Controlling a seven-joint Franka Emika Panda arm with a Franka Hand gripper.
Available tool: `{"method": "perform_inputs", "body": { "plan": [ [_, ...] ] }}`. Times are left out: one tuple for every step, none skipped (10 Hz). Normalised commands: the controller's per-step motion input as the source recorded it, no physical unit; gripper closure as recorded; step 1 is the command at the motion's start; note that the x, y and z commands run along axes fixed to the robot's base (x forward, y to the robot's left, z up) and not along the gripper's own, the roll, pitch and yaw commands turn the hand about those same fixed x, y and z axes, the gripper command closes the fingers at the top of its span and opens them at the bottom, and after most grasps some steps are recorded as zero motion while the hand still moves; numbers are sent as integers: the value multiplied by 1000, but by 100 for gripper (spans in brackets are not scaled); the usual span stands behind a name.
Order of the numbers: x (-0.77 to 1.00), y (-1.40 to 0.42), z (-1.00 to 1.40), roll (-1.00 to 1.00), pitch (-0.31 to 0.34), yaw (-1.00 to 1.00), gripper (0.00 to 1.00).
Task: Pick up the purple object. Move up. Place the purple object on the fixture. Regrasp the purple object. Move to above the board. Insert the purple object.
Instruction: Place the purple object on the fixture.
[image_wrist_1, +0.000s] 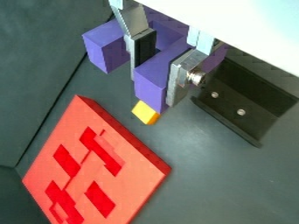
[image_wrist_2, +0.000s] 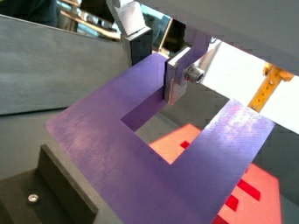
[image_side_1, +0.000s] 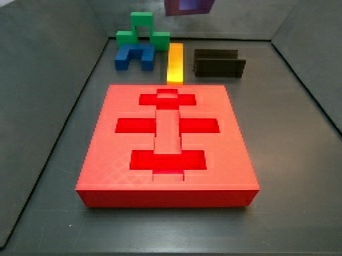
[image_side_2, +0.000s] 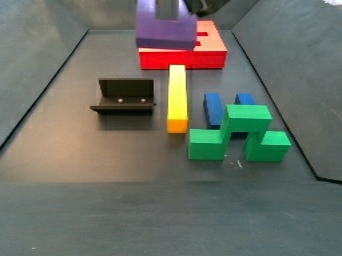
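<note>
Purple object (image_wrist_1: 149, 66) is clamped in the gripper (image_wrist_1: 162, 54), lifted; line it squarely over the fixture (image_wrist_1: 247, 96) before lowering.

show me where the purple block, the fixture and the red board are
purple object (image_side_2: 164, 33), a side view, front face of its base, held in the gripper (image_wrist_1: 162, 57).
fixture (image_side_2: 124, 97), a side view, its upright back wall.
board (image_side_1: 167, 180), a side view, front part of its top face.

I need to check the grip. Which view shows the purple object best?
A wrist view: the purple object sits partly between the gripper fingers, raised above the floor. The other wrist view crops it; both side views show only part.
</note>
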Motion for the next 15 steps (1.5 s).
{"method": "perform_inputs", "body": {
  "plan": [
    [931,329,-157,-291,91,-69,100],
    [891,194,-286,-197,326,-209,100],
    [866,269,-357,-143,151,-340,100],
    [903,254,-297,-234,0,-374,100],
    [949,231,-243,-297,0,-331,100],
    [966,197,-254,-360,0,-300,100],
    [1000,160,-266,-466,0,-231,100],
    [943,9,-340,-420,-40,-154,100],
    [943,0,-403,-231,0,-20,100],
    [974,-111,-360,-60,71,0,100],
    [1000,-111,-174,0,271,0,100],
    [989,-69,-80,0,383,3,100],
    [969,-80,-140,0,386,40,100],
    [957,-31,-174,0,343,0,100],
    [754,23,-297,-129,6,-74,100]
  ]
}}
